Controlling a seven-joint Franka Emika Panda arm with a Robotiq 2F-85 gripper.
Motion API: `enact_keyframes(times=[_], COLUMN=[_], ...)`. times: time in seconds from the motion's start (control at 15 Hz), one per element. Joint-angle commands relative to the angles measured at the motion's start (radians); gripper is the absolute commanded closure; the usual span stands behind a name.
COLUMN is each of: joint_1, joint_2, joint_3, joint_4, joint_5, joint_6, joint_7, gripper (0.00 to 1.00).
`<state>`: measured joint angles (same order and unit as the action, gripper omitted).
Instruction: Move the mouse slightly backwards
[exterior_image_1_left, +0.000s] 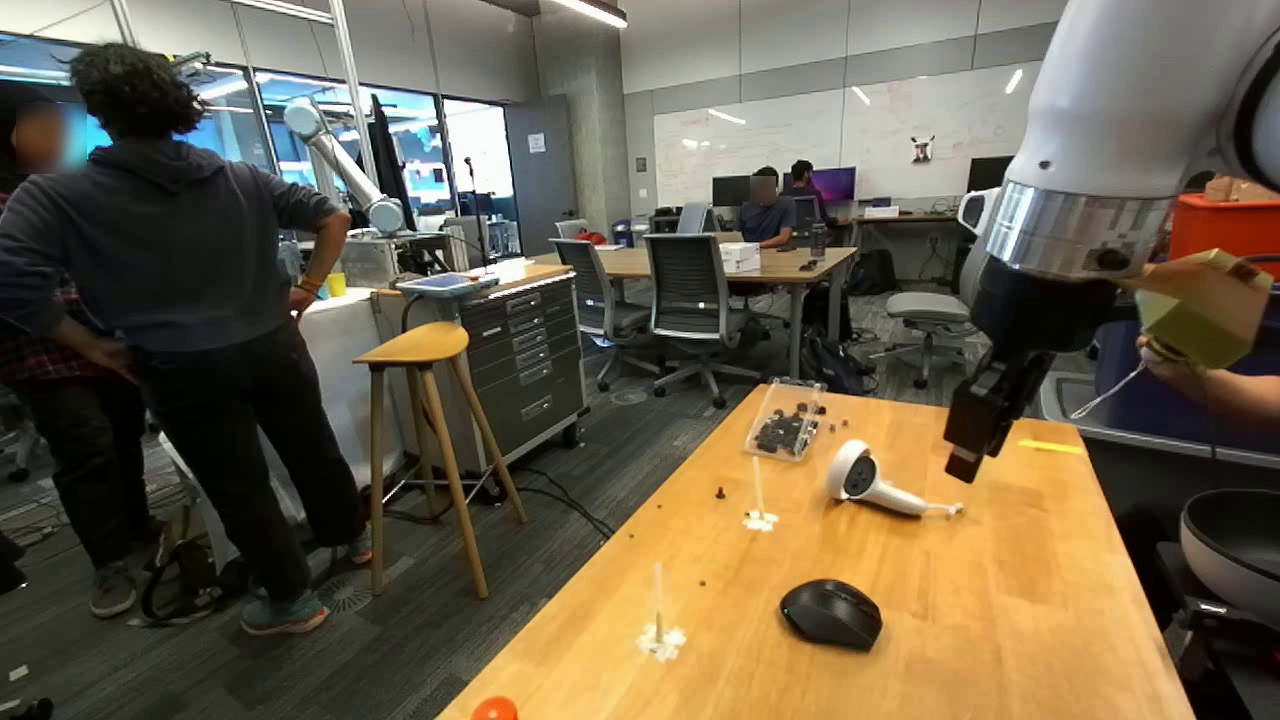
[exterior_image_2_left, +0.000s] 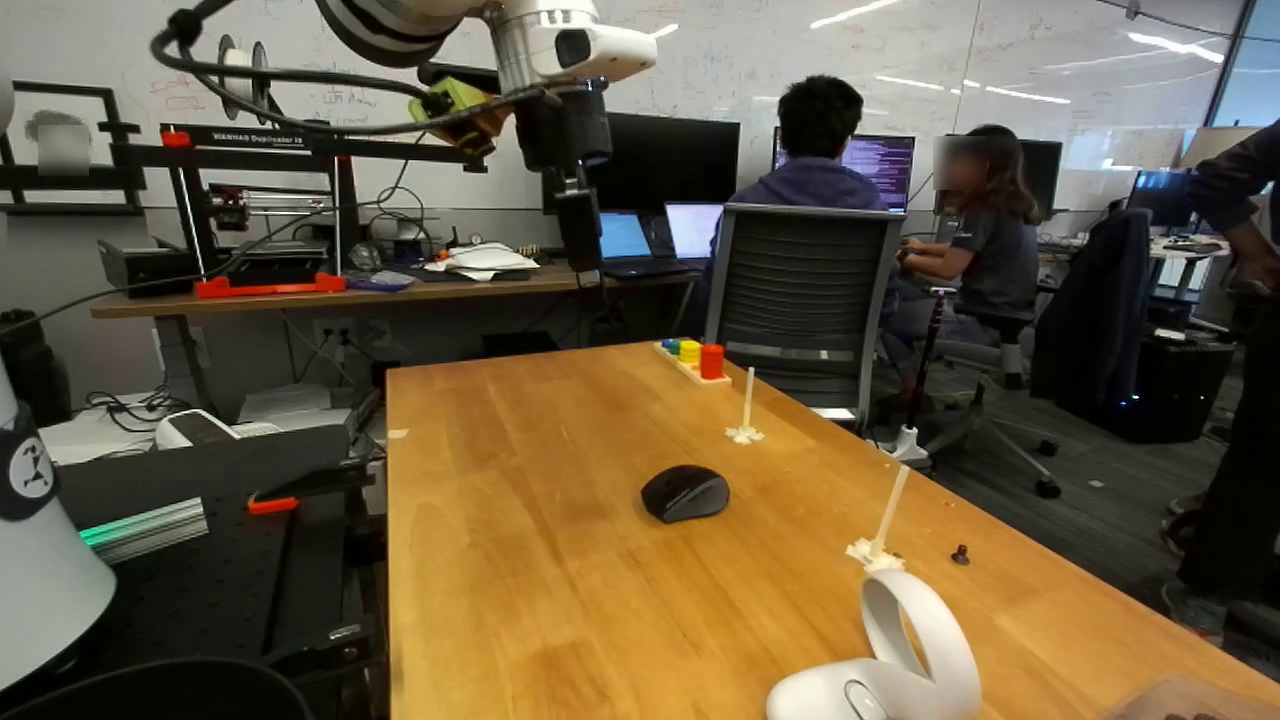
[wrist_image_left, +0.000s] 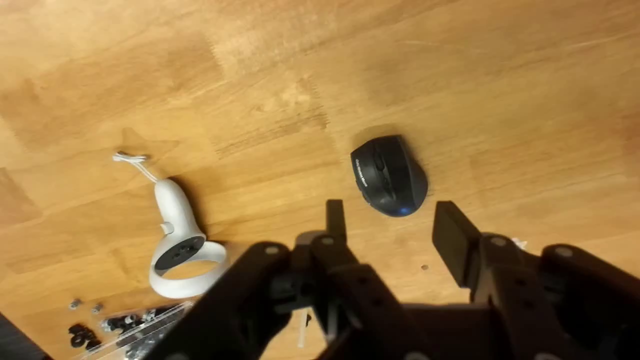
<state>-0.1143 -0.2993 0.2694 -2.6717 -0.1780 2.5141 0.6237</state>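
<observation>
The black, dome-shaped mouse lies flat on the wooden table, seen in both exterior views (exterior_image_1_left: 832, 613) (exterior_image_2_left: 686, 493). In the wrist view the mouse (wrist_image_left: 389, 175) lies just beyond the fingertips, roughly centred between them, with a small blue light at its near end. My gripper (wrist_image_left: 391, 212) is open and empty, its two fingers spread less wide than the mouse. In both exterior views the gripper (exterior_image_1_left: 970, 462) (exterior_image_2_left: 588, 275) hangs well above the table, apart from the mouse. Nothing hides the mouse.
A white handled controller (exterior_image_1_left: 880, 485) (wrist_image_left: 177, 235) lies on the table (exterior_image_1_left: 960, 620). A clear box of dark bits (exterior_image_1_left: 787, 425) stands at an end. Two thin upright sticks (exterior_image_1_left: 659, 605) (exterior_image_1_left: 758, 487) are stuck along an edge. A coloured peg toy (exterior_image_2_left: 695, 362) sits near a corner.
</observation>
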Motion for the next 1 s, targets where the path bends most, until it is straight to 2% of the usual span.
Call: enact_keyframes(times=[0.0, 0.07, 0.27, 0.47, 0.53, 0.6, 0.93], joint_1=[-0.052, -0.056, -0.049, -0.015, -0.060, -0.052, -0.035], joint_2=[0.122, 0.144, 0.214, 0.290, 0.316, 0.341, 0.468], joint_3=[0.008, 0.003, -0.019, -0.055, -0.010, -0.016, -0.033], joint_4=[0.058, 0.064, 0.085, 0.113, 0.123, 0.133, 0.185], joint_5=[-0.150, -0.199, -0.370, -0.545, -0.591, -0.630, -0.754], joint_6=[0.080, 0.091, 0.103, 0.092, 0.091, 0.087, 0.086], joint_7=[0.186, 0.236, 0.392, 0.552, 0.601, 0.641, 0.799], gripper=[0.80, 0.87, 0.93, 0.92, 0.90, 0.90, 0.90])
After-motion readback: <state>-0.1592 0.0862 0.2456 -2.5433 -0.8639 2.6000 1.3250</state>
